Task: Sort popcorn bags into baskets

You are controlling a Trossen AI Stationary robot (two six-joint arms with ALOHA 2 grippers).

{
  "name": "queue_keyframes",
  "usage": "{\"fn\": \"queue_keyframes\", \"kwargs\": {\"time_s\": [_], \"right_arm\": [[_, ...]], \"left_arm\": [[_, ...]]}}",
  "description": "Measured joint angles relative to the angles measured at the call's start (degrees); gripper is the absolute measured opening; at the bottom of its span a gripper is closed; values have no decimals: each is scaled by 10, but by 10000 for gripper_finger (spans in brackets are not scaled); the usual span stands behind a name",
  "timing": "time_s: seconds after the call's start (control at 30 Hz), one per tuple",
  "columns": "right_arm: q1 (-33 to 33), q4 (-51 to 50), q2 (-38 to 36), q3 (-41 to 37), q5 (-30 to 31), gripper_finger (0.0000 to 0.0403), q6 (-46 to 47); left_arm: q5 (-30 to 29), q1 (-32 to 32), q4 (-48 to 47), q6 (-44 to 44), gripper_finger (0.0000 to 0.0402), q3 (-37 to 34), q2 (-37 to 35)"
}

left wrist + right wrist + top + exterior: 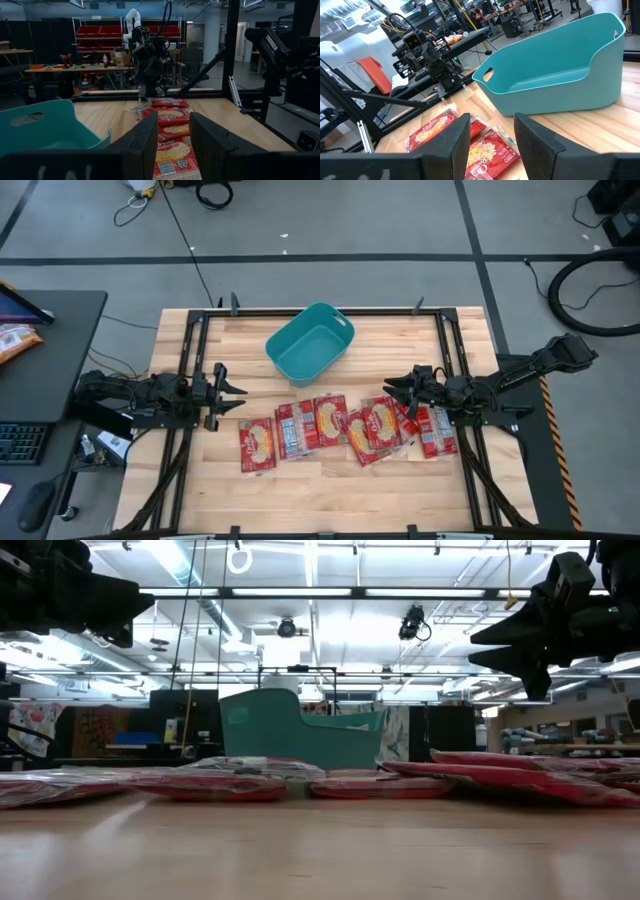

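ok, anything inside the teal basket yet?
No. The teal basket shows only its bare floor from above; the popcorn bags all lie on the table in front of it. Nothing hidden inside.

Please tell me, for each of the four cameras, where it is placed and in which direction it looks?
High: above the table, looking straight down; both arms, left gripper, right gripper, teal tub, popcorn bags.
Low: at tabletop height, looking level across packets to the tub; both arms overhead.
Left wrist: faces across the table at the right arm; own fingers below.
Right wrist: faces tub and left arm; own fingers below.
Shared: tub and bags in every view.
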Motion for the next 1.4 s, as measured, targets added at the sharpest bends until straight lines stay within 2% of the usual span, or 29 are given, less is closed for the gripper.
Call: {"fn": "queue_keyframes", "kwargs": {"time_s": [0.6,0.77,0.87,1.07,1.2,1.4], "right_arm": [[0,0,0,0,0,158,0],[0,0,0,0,0,158,0],[0,0,0,0,0,158,0],[0,0,0,0,0,158,0],[0,0,0,0,0,158,0],[0,0,0,0,0,158,0]], "left_arm": [[0,0,3,0,117,0,0],[-34,0,107,-60,117,0,0],[-35,0,167,-44,117,0,0],[-34,0,169,-88,117,0,6],[-33,0,168,-129,117,4,49],[15,0,150,-212,117,59,210]]}}
